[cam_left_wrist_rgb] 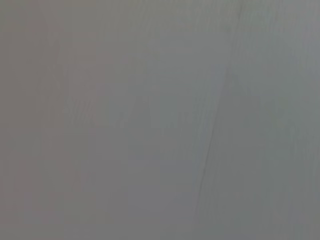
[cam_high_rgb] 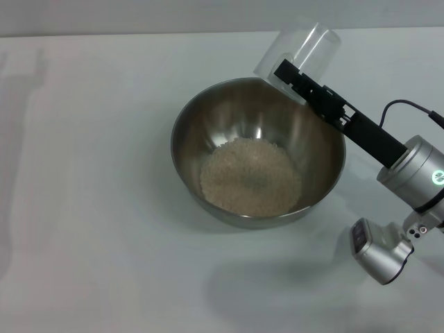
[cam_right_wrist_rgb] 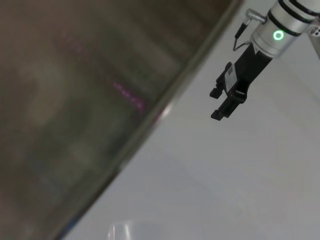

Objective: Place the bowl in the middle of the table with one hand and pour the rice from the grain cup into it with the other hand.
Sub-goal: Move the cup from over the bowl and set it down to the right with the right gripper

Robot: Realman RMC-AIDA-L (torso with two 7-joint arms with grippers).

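Note:
The steel bowl (cam_high_rgb: 186, 118) stands on the white table (cam_high_rgb: 90, 180) near its middle, with a heap of rice (cam_high_rgb: 250, 175) on its bottom. My right gripper (cam_high_rgb: 290, 75) is shut on the translucent grain cup (cam_high_rgb: 305, 47), held tipped over the bowl's far right rim; I see no rice in the cup. In the right wrist view the bowl's inner wall (cam_right_wrist_rgb: 75, 100) fills one side and an edge of the cup (cam_right_wrist_rgb: 125, 231) shows. My left gripper (cam_right_wrist_rgb: 220, 104) shows far off in that view, above the table, open and empty.
The left wrist view shows only a bare, blurred surface (cam_left_wrist_rgb: 150, 120). White tabletop lies all around the bowl. My right arm's wrist (cam_high_rgb: 409, 166) hangs over the table to the right of the bowl.

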